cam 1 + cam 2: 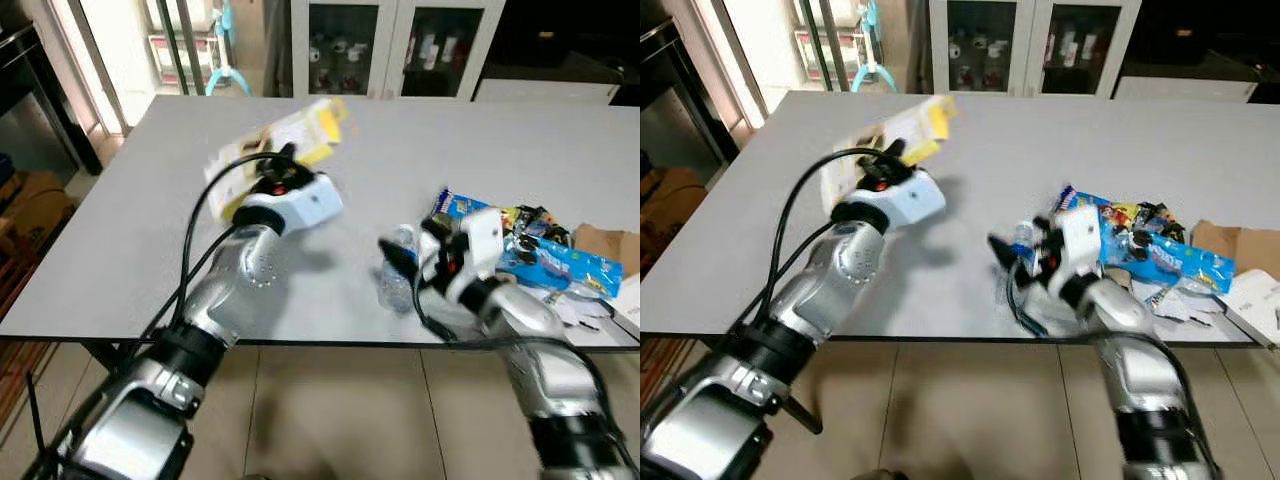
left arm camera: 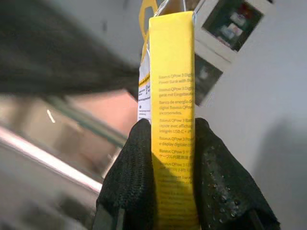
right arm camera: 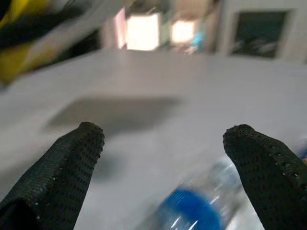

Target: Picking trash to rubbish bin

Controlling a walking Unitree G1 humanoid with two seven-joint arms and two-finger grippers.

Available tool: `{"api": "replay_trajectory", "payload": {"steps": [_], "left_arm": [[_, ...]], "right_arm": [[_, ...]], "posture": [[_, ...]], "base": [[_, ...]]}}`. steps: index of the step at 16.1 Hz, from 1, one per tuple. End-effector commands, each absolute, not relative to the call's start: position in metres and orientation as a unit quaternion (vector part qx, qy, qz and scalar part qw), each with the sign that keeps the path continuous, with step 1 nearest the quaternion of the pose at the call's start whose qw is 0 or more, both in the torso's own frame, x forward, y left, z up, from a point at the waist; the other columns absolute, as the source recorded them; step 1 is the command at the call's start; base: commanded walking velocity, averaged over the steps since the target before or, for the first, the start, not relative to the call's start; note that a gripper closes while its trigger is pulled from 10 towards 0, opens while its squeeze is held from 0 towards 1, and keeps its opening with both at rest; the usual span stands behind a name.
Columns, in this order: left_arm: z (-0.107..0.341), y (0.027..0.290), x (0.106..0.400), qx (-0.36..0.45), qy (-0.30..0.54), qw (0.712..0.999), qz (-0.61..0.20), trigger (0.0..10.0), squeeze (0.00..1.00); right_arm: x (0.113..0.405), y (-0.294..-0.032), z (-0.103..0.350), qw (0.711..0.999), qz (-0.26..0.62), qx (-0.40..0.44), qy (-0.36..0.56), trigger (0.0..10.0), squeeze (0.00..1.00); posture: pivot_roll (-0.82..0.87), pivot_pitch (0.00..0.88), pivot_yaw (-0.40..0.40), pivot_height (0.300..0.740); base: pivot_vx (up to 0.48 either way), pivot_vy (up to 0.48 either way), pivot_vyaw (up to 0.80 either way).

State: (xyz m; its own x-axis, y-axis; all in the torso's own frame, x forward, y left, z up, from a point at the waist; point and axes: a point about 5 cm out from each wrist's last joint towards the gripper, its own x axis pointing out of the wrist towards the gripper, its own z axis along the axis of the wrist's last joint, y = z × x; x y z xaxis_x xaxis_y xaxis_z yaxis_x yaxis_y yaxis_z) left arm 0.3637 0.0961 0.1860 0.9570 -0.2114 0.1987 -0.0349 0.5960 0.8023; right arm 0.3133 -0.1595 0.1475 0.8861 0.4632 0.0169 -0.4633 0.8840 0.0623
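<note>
The left claw [image 2: 172,182] is clamped on a flat yellow and white box [image 1: 290,135], lifted clear above the grey worktop [image 1: 130,260] toward its far left part; the black fingers [image 2: 132,177] pinch the box's narrow yellow edge; the right claw [image 3: 163,158] is spread wide, low over the worktop near its front edge, with a clear plastic bottle [image 1: 397,275] with a blue label lying just beyond its tips; blue snack wrappers [image 1: 545,255] and a brown cardboard piece [image 1: 605,245] lie heaped to the right.

Yellow-white flat box [image 2: 171,120] clamped edge-on, lifted above worktop [image 1: 120,250]. Clear bottle [image 1: 397,275], blue label, lying near front edge beside blue wrappers [image 1: 545,255].
</note>
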Motion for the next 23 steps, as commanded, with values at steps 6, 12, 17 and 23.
{"api": "replay_trajectory", "payload": {"steps": [6,12,17,23], "left_arm": [[0.170,0.121,0.365,0.285,-0.102,0.952,-0.037,10.0,0.00],[0.175,0.132,0.371,0.135,-0.093,0.986,-0.024,10.0,0.00],[0.175,0.142,0.370,0.126,-0.103,0.987,0.005,10.0,0.00],[0.179,0.139,0.368,0.139,-0.117,0.983,0.003,10.0,0.00]], "right_arm": [[0.341,-0.165,0.187,0.988,0.067,0.056,-0.127,10.0,0.00],[0.352,-0.163,0.181,0.990,-0.026,0.045,-0.132,10.0,0.00],[0.351,-0.158,0.176,0.991,-0.014,0.031,-0.133,10.0,0.00],[0.350,-0.156,0.173,0.990,-0.018,0.036,-0.132,10.0,0.00]], "posture": [[-0.03,0.000,-0.015,0.740],[-0.01,0.000,-0.028,0.740],[0.00,0.000,-0.042,0.740],[0.00,0.004,-0.043,0.740]], "base": [[0.000,0.000,0.00],[0.000,0.000,0.00],[0.000,0.000,0.00],[0.000,0.000,0.00]]}}
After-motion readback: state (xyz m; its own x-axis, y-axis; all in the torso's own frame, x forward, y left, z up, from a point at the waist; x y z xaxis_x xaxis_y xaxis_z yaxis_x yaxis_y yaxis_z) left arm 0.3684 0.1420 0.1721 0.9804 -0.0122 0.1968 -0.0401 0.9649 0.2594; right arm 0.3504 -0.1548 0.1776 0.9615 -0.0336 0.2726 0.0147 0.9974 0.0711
